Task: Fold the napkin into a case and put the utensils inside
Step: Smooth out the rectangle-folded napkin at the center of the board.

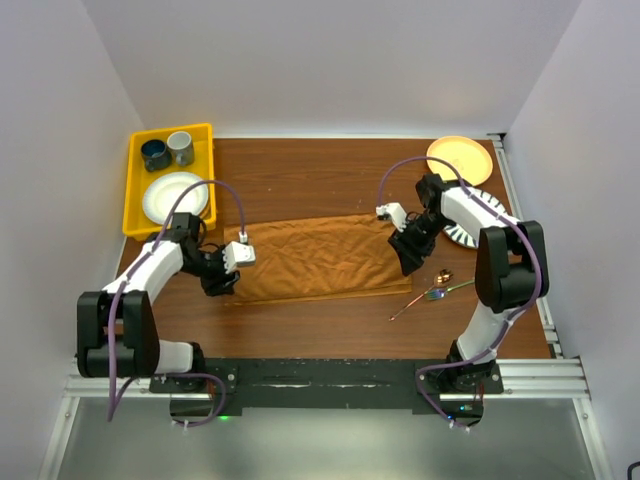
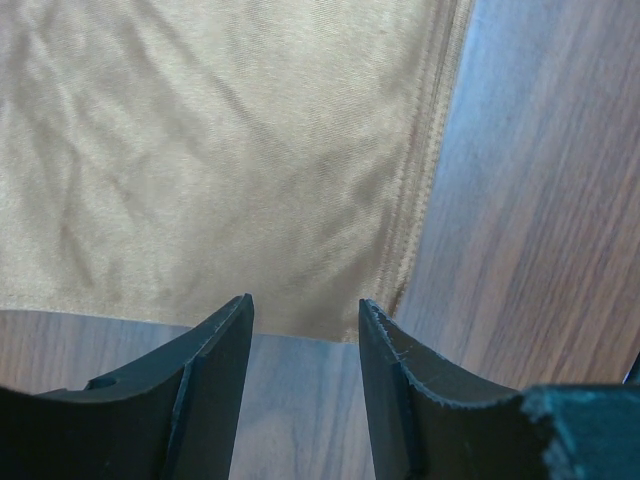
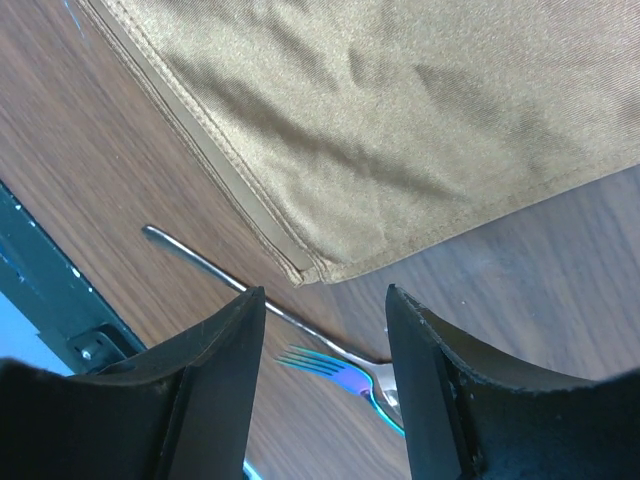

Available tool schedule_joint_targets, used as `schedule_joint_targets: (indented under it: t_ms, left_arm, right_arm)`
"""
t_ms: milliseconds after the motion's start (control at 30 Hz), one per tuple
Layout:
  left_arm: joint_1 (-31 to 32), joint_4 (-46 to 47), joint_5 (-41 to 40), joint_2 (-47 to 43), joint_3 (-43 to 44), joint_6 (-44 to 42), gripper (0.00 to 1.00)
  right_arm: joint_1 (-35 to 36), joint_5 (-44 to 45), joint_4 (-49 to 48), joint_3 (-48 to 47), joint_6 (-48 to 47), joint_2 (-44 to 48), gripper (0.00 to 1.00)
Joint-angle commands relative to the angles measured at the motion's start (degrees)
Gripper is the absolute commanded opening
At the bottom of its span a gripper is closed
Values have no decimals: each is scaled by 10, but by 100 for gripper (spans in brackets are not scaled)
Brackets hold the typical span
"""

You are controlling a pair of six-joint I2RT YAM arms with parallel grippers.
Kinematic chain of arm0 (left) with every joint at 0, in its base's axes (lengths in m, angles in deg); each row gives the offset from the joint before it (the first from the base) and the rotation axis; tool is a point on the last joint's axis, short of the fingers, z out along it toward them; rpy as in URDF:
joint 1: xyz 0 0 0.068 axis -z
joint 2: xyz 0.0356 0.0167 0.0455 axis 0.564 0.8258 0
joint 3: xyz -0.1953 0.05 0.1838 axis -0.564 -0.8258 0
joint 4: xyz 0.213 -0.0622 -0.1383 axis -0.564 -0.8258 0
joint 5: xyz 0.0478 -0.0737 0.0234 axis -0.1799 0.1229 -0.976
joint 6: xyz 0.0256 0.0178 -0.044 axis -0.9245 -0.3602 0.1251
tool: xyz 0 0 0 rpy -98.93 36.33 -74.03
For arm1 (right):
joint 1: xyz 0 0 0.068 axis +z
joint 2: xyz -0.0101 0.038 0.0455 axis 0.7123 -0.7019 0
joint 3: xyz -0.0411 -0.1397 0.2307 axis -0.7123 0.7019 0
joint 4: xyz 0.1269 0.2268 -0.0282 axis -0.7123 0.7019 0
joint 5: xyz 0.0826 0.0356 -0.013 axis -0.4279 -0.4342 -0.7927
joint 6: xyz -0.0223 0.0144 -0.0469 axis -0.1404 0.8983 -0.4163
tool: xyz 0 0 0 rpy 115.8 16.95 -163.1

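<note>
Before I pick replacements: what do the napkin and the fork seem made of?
Napkin: woven cloth with a slight sheen, judging by its wrinkles and stitched hem. Fork: likely polished metal with an iridescent blue-green finish, given its thin reflective tines.

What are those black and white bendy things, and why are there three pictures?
They are two robot arms, each ending in a pincer. One camera looks down from above; the other two ride on the wrists, so you see the fingers up close. On the brown table lies a folded rust-brown napkin. The left pincer and the right pincer sit at its two ends, both open and holding nothing. Shiny utensils lie near the right arm; the wrist view shows a fork. A yellow tray holds cups and a plate.
</note>
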State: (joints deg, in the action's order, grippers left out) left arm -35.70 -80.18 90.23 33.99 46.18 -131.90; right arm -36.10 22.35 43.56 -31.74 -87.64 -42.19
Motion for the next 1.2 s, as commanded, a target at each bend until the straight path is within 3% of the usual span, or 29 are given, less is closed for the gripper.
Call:
schedule_joint_targets:
  t_ms: [0, 333, 733, 933, 1167]
  left_arm:
    - [3, 6, 7, -31, -20, -54, 50]
    - [29, 36, -21, -45, -67, -110, 41]
    - [36, 33, -51, -46, -86, -141, 34]
    - [36, 29, -54, -49, -86, -141, 34]
    - [36, 28, -53, -54, -85, -137, 22]
  right_arm:
    - [10, 16, -23, 25, 7, 42, 53]
    - [67, 66, -121, 102, 65, 61, 48]
    - [91, 110, -159, 126, 71, 70, 37]
    - [104, 126, -167, 144, 67, 87, 38]
    - [115, 132, -174, 143, 73, 99, 19]
